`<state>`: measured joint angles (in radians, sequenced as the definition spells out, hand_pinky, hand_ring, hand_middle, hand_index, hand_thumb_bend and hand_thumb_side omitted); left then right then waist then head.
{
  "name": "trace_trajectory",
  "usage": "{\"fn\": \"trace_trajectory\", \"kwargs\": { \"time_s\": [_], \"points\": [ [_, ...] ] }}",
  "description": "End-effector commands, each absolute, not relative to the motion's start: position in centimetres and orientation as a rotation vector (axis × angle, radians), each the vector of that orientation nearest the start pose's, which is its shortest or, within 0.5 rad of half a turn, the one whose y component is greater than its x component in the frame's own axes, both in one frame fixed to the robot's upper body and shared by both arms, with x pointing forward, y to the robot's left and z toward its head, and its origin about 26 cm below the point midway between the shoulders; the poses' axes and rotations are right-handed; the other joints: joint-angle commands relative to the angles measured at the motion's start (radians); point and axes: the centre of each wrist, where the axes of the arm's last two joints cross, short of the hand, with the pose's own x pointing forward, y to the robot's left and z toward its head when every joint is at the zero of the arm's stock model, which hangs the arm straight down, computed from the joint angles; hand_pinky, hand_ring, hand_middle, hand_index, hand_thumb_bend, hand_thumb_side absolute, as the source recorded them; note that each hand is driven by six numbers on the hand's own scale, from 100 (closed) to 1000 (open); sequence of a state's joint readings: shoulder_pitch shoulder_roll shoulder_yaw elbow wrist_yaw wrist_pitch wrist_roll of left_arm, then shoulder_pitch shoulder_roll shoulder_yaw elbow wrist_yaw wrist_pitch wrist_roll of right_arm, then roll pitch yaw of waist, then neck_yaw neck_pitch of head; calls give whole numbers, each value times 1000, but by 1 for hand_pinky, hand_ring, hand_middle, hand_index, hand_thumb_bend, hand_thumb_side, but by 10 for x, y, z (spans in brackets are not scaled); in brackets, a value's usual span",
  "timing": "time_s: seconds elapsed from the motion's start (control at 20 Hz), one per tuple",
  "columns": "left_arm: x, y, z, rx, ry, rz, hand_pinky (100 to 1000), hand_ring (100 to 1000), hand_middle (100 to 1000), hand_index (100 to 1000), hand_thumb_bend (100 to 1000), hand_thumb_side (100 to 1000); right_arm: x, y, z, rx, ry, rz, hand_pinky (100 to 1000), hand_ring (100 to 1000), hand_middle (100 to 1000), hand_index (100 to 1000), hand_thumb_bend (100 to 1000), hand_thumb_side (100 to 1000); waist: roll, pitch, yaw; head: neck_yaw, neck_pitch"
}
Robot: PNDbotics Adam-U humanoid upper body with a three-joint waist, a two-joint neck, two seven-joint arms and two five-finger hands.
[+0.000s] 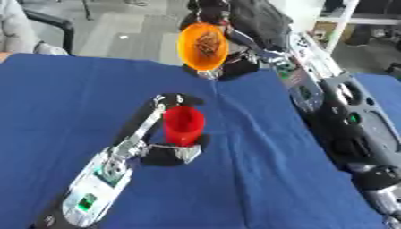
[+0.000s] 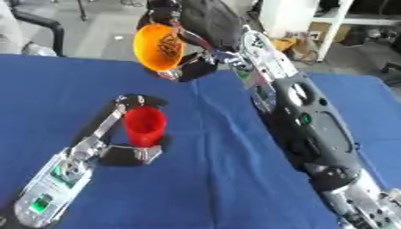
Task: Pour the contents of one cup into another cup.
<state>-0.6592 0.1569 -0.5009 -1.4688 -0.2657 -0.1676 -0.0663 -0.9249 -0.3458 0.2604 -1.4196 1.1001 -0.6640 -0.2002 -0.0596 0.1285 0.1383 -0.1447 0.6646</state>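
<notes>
Left robot hand [image 1: 160, 138] curls round the upright red cup [image 1: 183, 125] above the blue worktop [image 1: 250, 179] — right robot hand [image 1: 239, 49] grips the orange cup [image 1: 203, 46], tipped mouth-forward, dark bits inside.

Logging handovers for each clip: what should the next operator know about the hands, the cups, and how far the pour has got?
Left hand: fingers curled round the red cup, which is held upright above the blue table.
Right hand: holding the orange cup raised beyond the red cup, tipped on its side, mouth toward the camera, dark bits visible inside.
Done: both cups grasped, orange cup lifted and tilted.
Left: bring the orange cup over the red one and pour.
</notes>
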Motion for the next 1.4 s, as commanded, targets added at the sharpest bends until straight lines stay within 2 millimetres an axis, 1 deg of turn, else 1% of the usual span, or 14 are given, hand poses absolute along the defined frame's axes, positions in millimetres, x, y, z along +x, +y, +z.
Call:
{"fn": "trace_trajectory", "kwargs": {
  "time_s": [0.05, 0.25, 0.5, 0.75, 0.85, 0.9, 0.95, 1.4],
  "points": [
    [368, 83, 152, -97, -2200, -1070, 201, 452, 506, 785, 100, 129, 413, -161, 284, 938, 2328, -1407, 667, 675, 454, 658, 171, 304, 2, -19, 0, 0, -15],
    [369, 83, 154, -91, -2204, -1057, 202, 452, 506, 785, 100, 129, 412, -160, 284, 945, 2305, -1392, 677, 674, 463, 663, 158, 304, 2, -18, 0, -1, -16],
    [370, 83, 155, -88, -2209, -1046, 202, 452, 506, 785, 100, 129, 407, -166, 287, 963, 2262, -1365, 691, 674, 474, 669, 147, 304, 1, -18, -2, 0, -18],
    [370, 82, 155, -95, -2209, -1044, 203, 453, 507, 786, 100, 129, 403, -166, 289, 980, 2214, -1345, 705, 671, 487, 675, 135, 303, 1, -19, -3, -1, -17],
    [370, 82, 156, -97, -2212, -1043, 204, 453, 506, 786, 100, 127, 403, -166, 287, 986, 2204, -1345, 706, 671, 488, 676, 136, 303, 2, -19, -3, -1, -16],
    [370, 81, 156, -100, -2214, -1042, 204, 453, 506, 786, 117, 138, 404, -166, 287, 990, 2201, -1348, 706, 672, 488, 676, 153, 288, 2, -19, -3, -1, -16],
    [369, 81, 157, -104, -2217, -1044, 204, 453, 506, 786, 100, 126, 404, -166, 286, 993, 2198, -1352, 707, 672, 489, 677, 135, 304, 2, -20, -3, -1, -16],
    [363, 78, 165, -173, -2239, -1064, 206, 454, 507, 787, 106, 126, 410, -169, 279, 1017, 2173, -1381, 714, 671, 495, 679, 130, 305, 2, -19, -4, -2, -16]
  ]
}}
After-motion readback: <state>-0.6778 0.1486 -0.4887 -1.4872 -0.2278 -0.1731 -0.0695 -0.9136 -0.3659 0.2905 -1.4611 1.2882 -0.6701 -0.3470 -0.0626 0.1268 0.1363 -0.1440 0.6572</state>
